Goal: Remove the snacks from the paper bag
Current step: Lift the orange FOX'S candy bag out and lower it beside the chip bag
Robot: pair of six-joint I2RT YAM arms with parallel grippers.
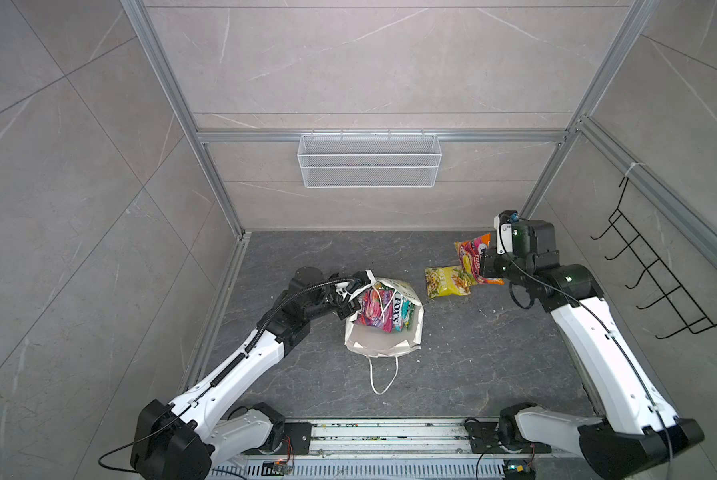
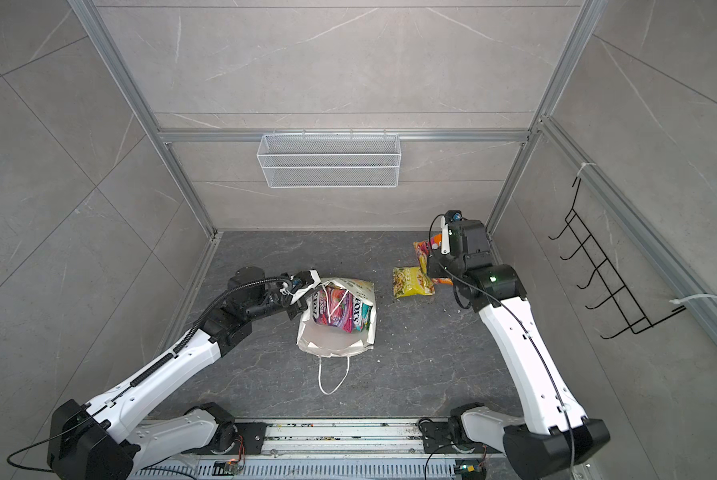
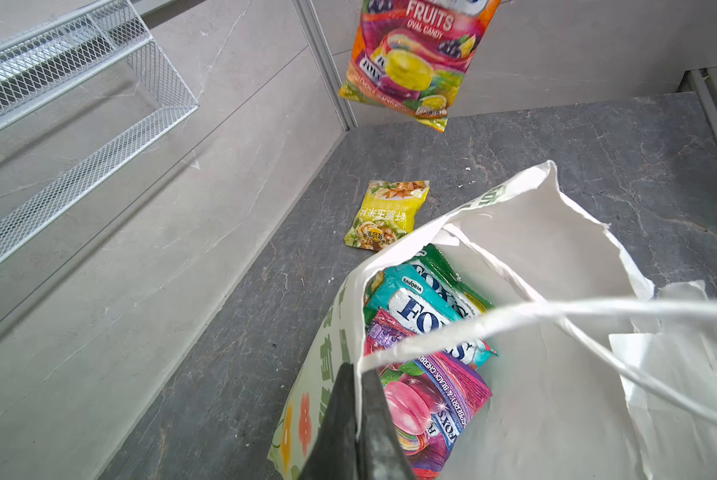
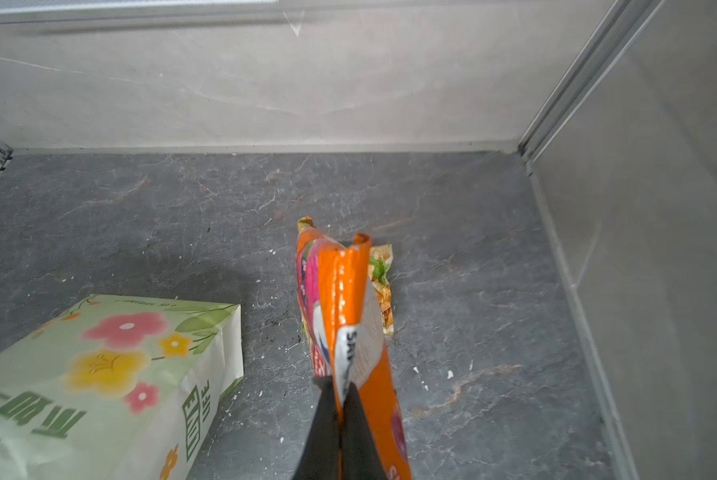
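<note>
1. Paper bag (image 1: 384,343): mid-floor, mouth up, cord handle trailing to 6 o'clock.
2. Left gripper (image 3: 357,370): jaws clamped on the bag's rim at 10 o'clock.
3. Bagged snacks (image 1: 384,309): purple, teal and green packets on edge, long axes 12-to-6.
4. Yellow packet (image 1: 448,281): flat on the floor, 2 o'clock of the bag.
5. Right gripper (image 4: 342,382): pinching the orange-pink packet (image 4: 348,299), which hangs long axis down, just past the yellow one. The bagged snacks lie at 8 o'clock from this gripper, nearer the occupied left arm.

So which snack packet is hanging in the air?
The orange FRUITS packet, pinched in the right end effector; the yellow packet lies on the table, the other packets sit in the paper bag.
</note>
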